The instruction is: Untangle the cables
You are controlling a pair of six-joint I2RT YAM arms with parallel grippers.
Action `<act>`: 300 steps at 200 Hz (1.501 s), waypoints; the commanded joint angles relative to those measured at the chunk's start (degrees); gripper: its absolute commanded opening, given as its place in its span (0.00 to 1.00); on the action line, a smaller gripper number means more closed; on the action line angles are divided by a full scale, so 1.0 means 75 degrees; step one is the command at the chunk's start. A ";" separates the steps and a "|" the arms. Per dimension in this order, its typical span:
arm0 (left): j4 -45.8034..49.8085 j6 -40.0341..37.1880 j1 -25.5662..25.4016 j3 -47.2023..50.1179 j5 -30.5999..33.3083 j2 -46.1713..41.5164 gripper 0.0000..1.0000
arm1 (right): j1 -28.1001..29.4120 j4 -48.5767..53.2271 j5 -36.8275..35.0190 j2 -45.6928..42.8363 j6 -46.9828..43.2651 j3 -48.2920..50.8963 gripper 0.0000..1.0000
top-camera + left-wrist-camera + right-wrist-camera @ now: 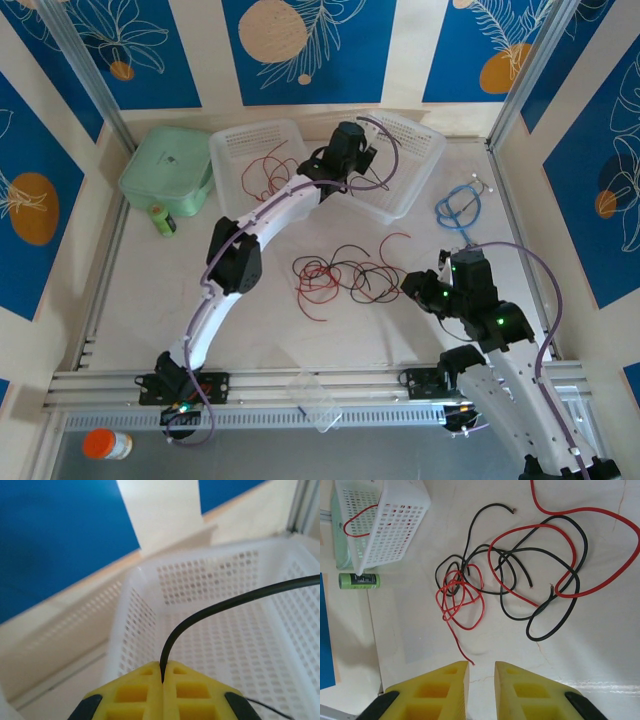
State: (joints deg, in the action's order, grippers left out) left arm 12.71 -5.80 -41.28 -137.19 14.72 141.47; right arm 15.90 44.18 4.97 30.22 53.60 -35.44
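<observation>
Left gripper point(162, 672): I see the jaws pressed together on a black wire point(225, 604), over a white mesh basket point(140, 610).
Right gripper point(481, 667): jaws a little apart with nothing between them, at the bottom of its wrist frame.
Cables point(345, 275): red and black loops tangled on the table point(150, 290), centre of the top view.
Red wire point(262, 172): lying in a second basket point(232, 150), upper left of centre.
</observation>
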 commanded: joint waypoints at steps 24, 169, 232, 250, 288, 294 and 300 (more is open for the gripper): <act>0.2541 0.0485 -0.0039 -0.1220 -0.0941 0.0986 0.00 | 0.0146 -0.0200 0.0189 0.0018 0.0323 0.0325 0.20; 0.3455 0.0311 -0.0309 -0.1237 -0.1740 -0.0243 0.69 | 0.1676 -0.0983 -0.1936 0.1080 0.3540 0.1474 0.44; 0.4009 0.0266 -0.0435 -0.1206 -0.1567 -0.1674 0.77 | 0.1700 -0.1611 -0.2234 0.1521 0.3886 0.1591 0.39; 0.4207 0.0190 -0.0535 -0.0953 -0.1490 -0.2144 0.82 | 0.1722 -0.1855 -0.2192 0.1792 0.3864 0.1533 0.38; 0.3764 0.0098 -0.0807 0.0812 -0.1146 -0.3522 0.83 | 0.1896 -0.2034 -0.2262 0.2307 0.3836 0.1330 0.34; 0.3659 0.0109 -0.0822 0.1121 -0.1083 -0.3736 0.83 | 0.1919 -0.2094 -0.2279 0.2366 0.3839 0.1328 0.34; 0.3568 0.0118 -0.0846 0.1406 -0.1035 -0.3930 0.83 | 0.1934 -0.2141 -0.2290 0.2413 0.3846 0.1320 0.33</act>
State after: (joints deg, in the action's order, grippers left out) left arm 40.71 -3.64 -46.35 -133.60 4.71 116.97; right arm 29.63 29.95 -10.72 47.27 81.47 -23.88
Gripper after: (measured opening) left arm 0.825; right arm 0.342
